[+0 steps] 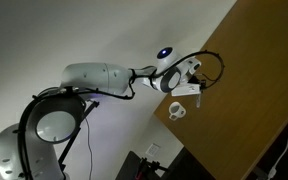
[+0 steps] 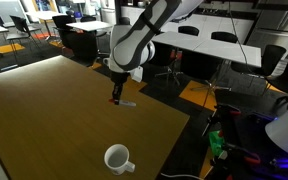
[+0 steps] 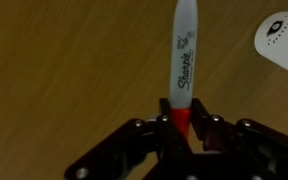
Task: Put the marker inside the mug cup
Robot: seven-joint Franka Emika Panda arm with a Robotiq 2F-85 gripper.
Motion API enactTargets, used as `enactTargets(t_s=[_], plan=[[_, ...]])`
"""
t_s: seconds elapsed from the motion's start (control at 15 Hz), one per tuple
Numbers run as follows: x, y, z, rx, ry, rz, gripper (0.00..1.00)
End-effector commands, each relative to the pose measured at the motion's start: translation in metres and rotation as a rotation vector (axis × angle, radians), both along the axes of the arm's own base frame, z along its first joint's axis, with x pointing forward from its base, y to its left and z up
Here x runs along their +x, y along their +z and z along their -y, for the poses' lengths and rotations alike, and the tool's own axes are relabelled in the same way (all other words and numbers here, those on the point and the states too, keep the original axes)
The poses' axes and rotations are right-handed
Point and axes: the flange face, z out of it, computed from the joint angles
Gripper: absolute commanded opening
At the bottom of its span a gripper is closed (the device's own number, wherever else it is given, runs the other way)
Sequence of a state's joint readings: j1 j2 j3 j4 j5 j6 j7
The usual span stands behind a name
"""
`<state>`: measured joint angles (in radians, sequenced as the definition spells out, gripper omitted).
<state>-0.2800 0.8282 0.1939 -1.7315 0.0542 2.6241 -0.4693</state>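
In an exterior view I see the arm (image 1: pixel 104 78) reaching from the left to the wooden table (image 1: pixel 249 90). The gripper (image 1: pixel 196 80) is over the table's corner zone and the mug cup (image 1: pixel 177 111) stands just beside it, close to the table edge. At this size I cannot resolve the jaws, but the white marker is visible at the gripper here. In an exterior view from across the room, the gripper (image 2: pixel 117 96) points down at the table (image 2: pixel 44 110) near its far edge. The marker (image 2: pixel 127 102) is at the fingertips, well above the surface; it is not touching the wood. The mug cup (image 2: pixel 117 158) stands upright, well apart from the gripper, toward the near corner with its handle to the right. Bare wood lies between the two. Beyond the far edge are office chairs (image 2: pixel 224 40) and a white desk (image 2: pixel 199 45), and the floor drops away along the right edge. In the wrist view the jaws are pinching the marker (image 3: pixel 185 55) at its red end. The grey labelled barrel extends away from the gripper (image 3: pixel 184 122) over the table (image 3: pixel 64 60). The mug cup (image 3: pixel 284 40) is cut off at the upper right corner, beside the marker's far end and not touching it. To the left of the marker there is only wood.
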Motion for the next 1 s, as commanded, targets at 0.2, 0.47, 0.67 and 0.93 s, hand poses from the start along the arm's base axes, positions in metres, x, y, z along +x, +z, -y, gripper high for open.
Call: enactTargets(t_s=[0.2,0.47,0.67,0.93], plan=[[-0.007,0.032,-0.017,0.118,0.275,0.078,0.06],[-0.009,0.034,-0.029,0.179,0.452,0.117,0.06],[-0.004,0.023,-0.031,0.166,0.461,0.111,0.25],[-0.005,0.022,-0.034,0.171,0.482,0.103,0.25]])
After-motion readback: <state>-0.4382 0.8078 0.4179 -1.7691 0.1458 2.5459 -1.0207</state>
